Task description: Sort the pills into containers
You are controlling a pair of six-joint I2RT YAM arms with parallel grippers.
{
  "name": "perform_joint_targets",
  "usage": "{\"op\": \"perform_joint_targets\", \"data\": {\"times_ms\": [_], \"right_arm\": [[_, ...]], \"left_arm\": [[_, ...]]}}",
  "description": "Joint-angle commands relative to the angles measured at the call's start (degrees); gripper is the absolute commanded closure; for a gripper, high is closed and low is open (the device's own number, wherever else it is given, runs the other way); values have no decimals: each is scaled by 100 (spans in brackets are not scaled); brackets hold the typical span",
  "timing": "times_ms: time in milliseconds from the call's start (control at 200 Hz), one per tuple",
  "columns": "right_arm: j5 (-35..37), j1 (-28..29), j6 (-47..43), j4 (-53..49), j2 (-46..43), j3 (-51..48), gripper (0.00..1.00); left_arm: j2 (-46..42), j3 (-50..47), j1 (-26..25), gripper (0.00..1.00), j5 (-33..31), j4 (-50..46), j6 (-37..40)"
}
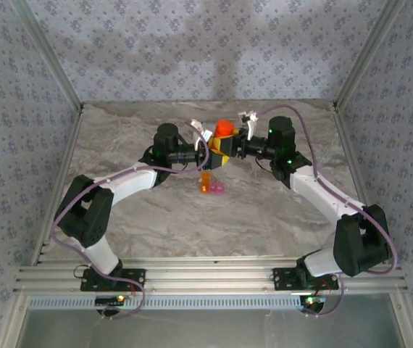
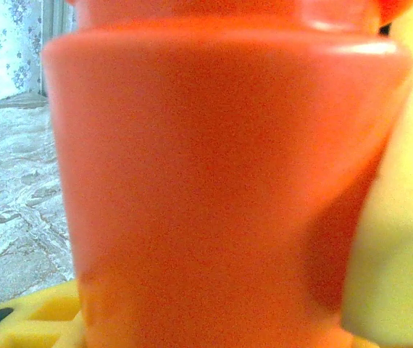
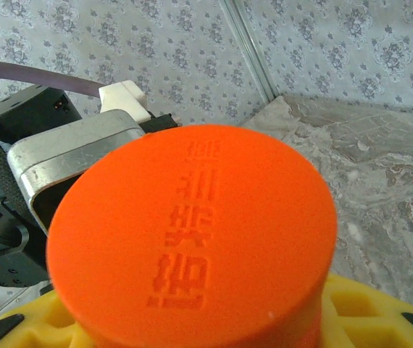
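Top external view: my left end effector (image 1: 212,154) clamps the upright bottle (image 1: 224,133). My right end effector (image 1: 235,143) sits at its cap (image 3: 192,239), though I cannot tell whether it grips. The containers (image 1: 214,188) lie just nearer, on the bench (image 1: 134,210).

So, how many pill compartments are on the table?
About 4: two orange compartments and two pink ones, side by side, nearer than the orange bottle; more may be hidden.

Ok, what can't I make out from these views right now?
- Pills: top view, too small; bottle wall hides any inside.
- Containers contents: top view, too small.
- Right end effector grip: right wrist view, cap hides its contact.
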Motion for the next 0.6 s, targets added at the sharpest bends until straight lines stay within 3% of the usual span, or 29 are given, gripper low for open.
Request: {"op": "perform_joint_targets", "data": {"times_ms": [0,135,230,255,290,355,365,380,390,595], "right_arm": [[63,34,223,168,36,178,73],[169,15,306,278,14,168,77],[248,0,344,300,-13,169,79],[270,-1,341,299,-23,168,80],[311,-16,352,292,-31,176,80],[396,-41,379,292,-62,163,82],[406,-37,384,292,-63,160,82],[432,-44,388,292,-66,158,82],[447,-53,390,292,-73,154,82],[719,-217,495,345,-168,59,83]], "left_arm": [[-139,80,-107,100,-57,176,298],[-172,88,-102,87,-253,-29,444],[-206,62,-107,71,-402,-186,527],[-223,48,-107,58,-458,-214,546],[-253,4,-103,48,-515,-224,577],[-320,-80,-102,37,-643,-237,615],[-330,-88,-102,30,-656,-248,628],[-352,-115,-102,6,-679,-259,641],[-364,-124,-102,2,-692,-263,655],[-698,-449,-103,1,-986,-460,892]]}}
